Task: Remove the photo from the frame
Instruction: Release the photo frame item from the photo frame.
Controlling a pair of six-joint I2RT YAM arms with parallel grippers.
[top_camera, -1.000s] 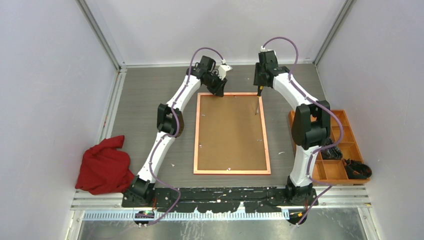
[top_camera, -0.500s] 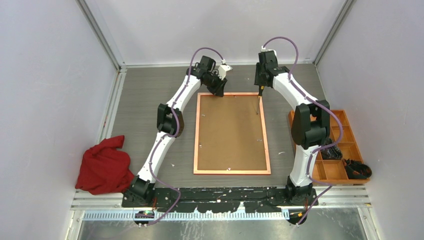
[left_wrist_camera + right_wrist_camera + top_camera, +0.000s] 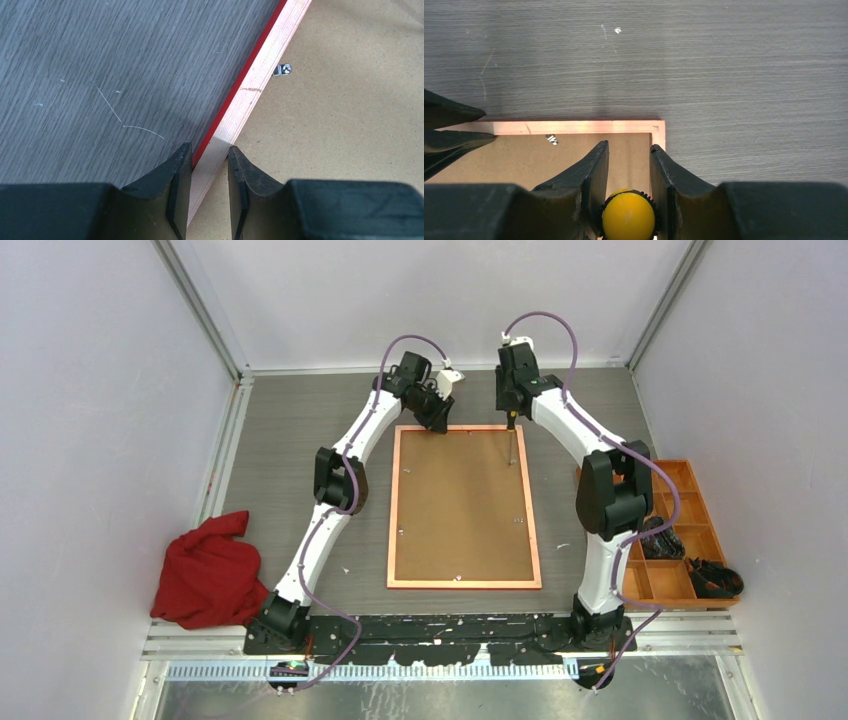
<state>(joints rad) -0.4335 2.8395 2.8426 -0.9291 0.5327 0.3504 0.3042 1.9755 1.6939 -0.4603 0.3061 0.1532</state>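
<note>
Left arm reaches far, my left gripper (image 3: 208, 151) pinching the far rail of the thin red rectangular frame (image 3: 464, 584) lying face down between the arms. Right arm bends over its far-right corner, my right gripper (image 3: 629, 148) clamping a yellow-capped tool (image 3: 628, 218)

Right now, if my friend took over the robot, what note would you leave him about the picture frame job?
Left gripper: jaws clamped on the far rail of the frame, toward its left corner.
Right gripper: jaws shut on a yellow-handled tool, pointing down at the backing board by the far right corner.
The frame lies face down; the board is in place, with a metal tab over its edge. The photo is hidden.
Done: nothing is out yet.
Left: probably turn the tabs, lift the board, take the photo.
</note>
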